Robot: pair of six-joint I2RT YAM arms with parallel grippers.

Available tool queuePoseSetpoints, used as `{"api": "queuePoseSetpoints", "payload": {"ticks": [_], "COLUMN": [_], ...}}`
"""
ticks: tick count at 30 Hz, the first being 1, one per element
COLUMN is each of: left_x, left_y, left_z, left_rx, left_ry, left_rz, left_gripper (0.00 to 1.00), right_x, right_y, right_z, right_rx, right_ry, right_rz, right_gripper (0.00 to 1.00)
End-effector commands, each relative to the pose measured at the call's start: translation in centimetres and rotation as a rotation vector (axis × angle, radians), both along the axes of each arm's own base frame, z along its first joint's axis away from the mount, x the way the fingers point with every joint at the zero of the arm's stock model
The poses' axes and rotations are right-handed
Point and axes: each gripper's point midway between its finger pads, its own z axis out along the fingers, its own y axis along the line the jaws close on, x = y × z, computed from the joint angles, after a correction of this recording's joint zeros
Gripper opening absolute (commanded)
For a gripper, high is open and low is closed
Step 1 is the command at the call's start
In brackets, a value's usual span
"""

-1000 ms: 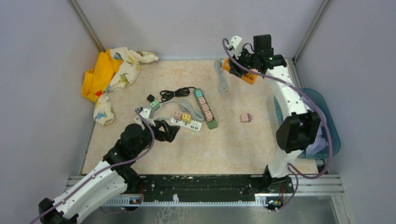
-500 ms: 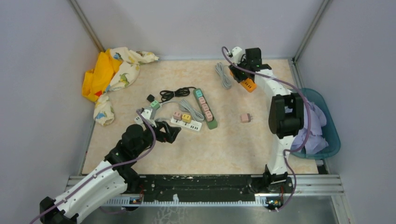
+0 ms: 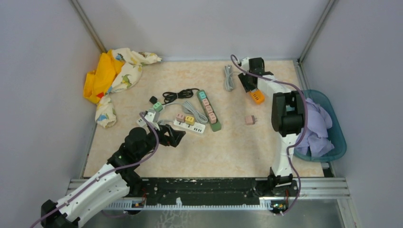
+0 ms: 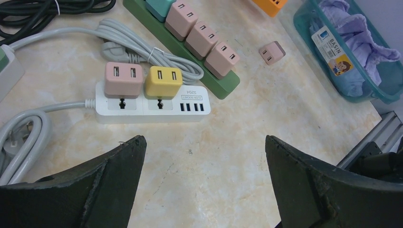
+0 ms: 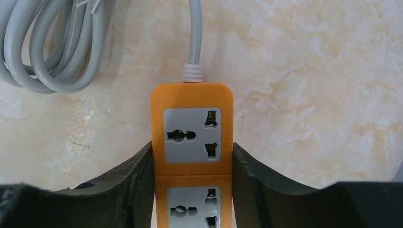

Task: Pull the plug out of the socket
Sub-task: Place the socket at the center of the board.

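Marble tabletop (image 3: 237, 147), right tool (image 5: 192, 156) clamping orange strip (image 5: 192, 128), shifted nearer, left tool (image 4: 204, 140) spread wide

Mid-table layout
Two plugs (image 4: 163, 81) sit on the short strip (image 4: 152, 107); the long strip (image 4: 223, 88) lies right, a loose plug (image 4: 272, 52) farther right.

"BASIN" on the sticker (image 4: 331, 47) of the teal basin (image 4: 302, 29), white power strip (image 4: 147, 108) print reads "S204"

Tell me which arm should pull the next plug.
Left: the open left gripper faces the pink plug and yellow plug on the white power strip; the right gripper grips the orange power strip.
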Motion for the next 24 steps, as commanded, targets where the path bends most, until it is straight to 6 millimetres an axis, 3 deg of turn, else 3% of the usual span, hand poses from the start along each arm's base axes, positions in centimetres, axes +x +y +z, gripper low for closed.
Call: {"api": "queuePoseSetpoints", "payload": {"ticks": [1,3,6,12,15,20,24], "left_x": [-0.4,-0.6,-0.8,-1.0,-1.0,-1.0,-0.8], "left_y": [-0.8,-1.0,-1.4,-1.7,-1.8,-1.8,-1.7], "left_z": [1.3,1.5,1.8,2.5,2.8,2.7,2.4], "left_rx": [-0.071,-0.087,-0.109,-0.140,-0.148,-0.136,-0.098], "left_ry": [-0.026,-0.023,-0.020,-0.019,-0.021,-0.015,-0.012], "left_rz": [-0.038,-0.052,-0.071,-0.082,-0.087,-0.089,-0.085], "left_gripper": [1.00,1.00,1.00,1.00,1.00,1.00,1.00], "right_x": [-0.1,-0.4,-0.8,-1.9,-2.9,-5.9,-9.8], "right_y": [-1.2,-1.1,-0.8,-0.1,0.7,3.0,5.0], "right_z": [0.5,1.0,2.1,4.2,6.4,11.1,14.3], "right_rx": [0.034,0.065,0.113,0.184,0.234,0.335,0.410], "right_ry": [0.013,0.017,0.011,-0.004,-0.021,-0.074,-0.123], "right_rz": [-0.062,-0.061,-0.057,-0.032,0.009,0.147,0.288], "right_gripper": [0.38,0.50,0.58,0.62,0.62,0.63,0.63]}}
